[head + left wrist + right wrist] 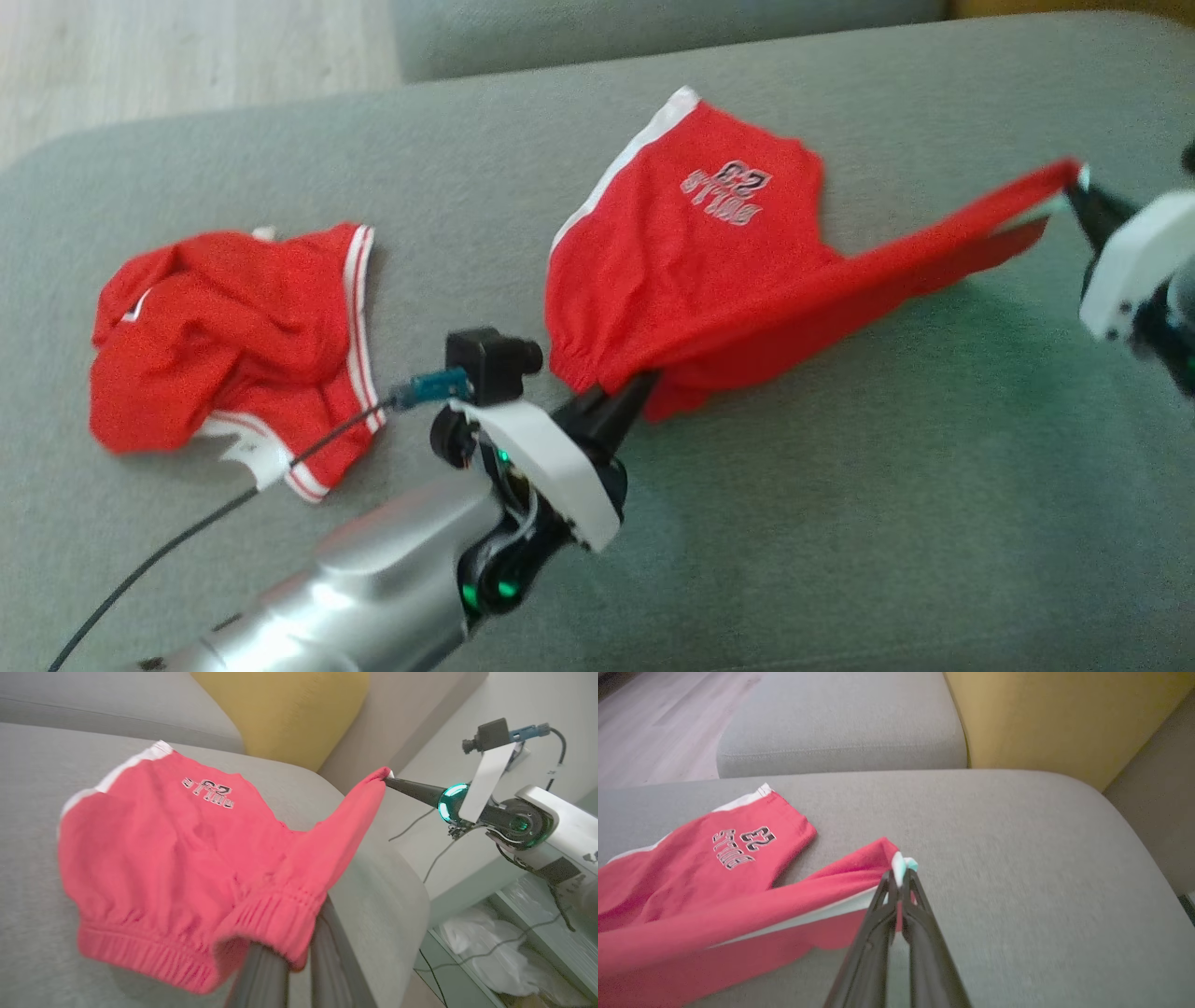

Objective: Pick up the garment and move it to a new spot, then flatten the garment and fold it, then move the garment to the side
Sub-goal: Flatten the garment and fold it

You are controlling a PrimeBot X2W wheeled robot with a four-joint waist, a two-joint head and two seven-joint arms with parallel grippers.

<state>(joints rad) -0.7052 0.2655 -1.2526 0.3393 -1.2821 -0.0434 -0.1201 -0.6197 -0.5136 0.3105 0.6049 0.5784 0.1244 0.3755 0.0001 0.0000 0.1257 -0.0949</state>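
**A:** Which step was this?

**B:** Tail end of pick-and-move, my read. The red cotton shorts, with a white side stripe and a "23" print, hung stretched between both arms over the grey upholstered sofa seat. The printed leg lay touching the seat and the rest was lifted.

**A:** Fingers?

**B:** Left gripper: narrow, clamped on the elastic waistband, which bunched over the finger ends in the left wrist view. Right gripper: pinched together on the other leg's hem corner, with a bit of white trim poking past the tips in the right wrist view.

**A:** Anything else on the seat?

**B:** A crumpled second red garment with red-and-white striped trim lay well apart on the robot's left, neither gripper on it. A mustard-yellow cushion sat behind the seat.

**A:** Next move?

**B:** Judgement only. Flattening wasn't done: the held leg was pulled into a taut twisted band and the body sagged. Next would be lowering both grippers together with the tension held, so the cloth lands spread, then letting go and smoothing. The grips were on the waistband and one hem, not matching corners, so it could land skewed and need a re-grip. Folding and moving it aside were untouched.
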